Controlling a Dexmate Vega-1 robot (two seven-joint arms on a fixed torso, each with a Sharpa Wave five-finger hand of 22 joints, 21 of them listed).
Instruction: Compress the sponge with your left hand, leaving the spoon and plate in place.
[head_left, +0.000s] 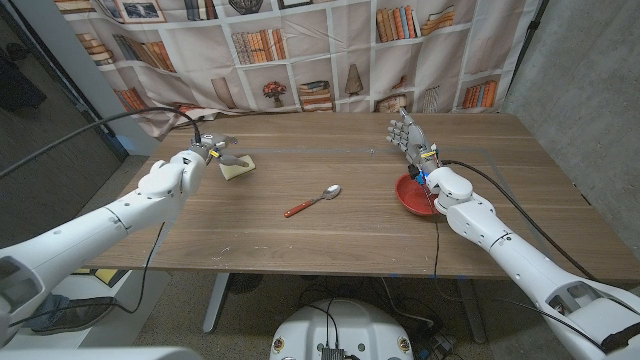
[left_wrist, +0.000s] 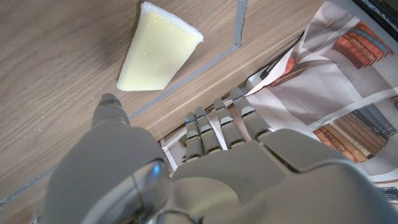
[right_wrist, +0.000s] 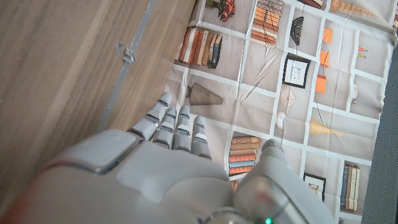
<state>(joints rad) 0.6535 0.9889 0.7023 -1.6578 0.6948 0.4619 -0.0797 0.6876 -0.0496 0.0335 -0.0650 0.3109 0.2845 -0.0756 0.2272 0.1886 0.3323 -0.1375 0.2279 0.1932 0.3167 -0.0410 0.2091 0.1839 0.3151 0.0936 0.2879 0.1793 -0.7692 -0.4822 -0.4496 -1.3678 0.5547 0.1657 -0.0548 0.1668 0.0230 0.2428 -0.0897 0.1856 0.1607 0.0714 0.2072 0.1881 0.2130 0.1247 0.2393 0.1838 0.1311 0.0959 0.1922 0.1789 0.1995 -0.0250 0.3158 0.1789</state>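
Pale yellow foam is your target: the sponge (head_left: 238, 167) lies on the wooden table (head_left: 330, 235) toward its far left, and your left hand (head_left: 205, 152) sits right at it. In the left wrist view the sponge (left_wrist: 157, 47) lies free on the wood just off the thumb, the fingers (left_wrist: 211, 127) held straight and close together with nothing in them, so I judge the squeeze not yet made. The main risk is a push rather than a press: a light wedge like this will likely skid across the smooth wood if your fingers catch its edge, and it may tip or slip out from under the palm if you come down off-centre. A wide sweep of the arm could also carry toward the spoon (head_left: 313, 201), which lies near the table's middle, well apart from the sponge. Your right hand (head_left: 408, 135) stands with fingers extended and empty just behind the red plate (head_left: 415, 193); any drift of that forearm, which passes over the plate's rim, could nudge it. Count: one sponge, one spoon, one plate, two hands.
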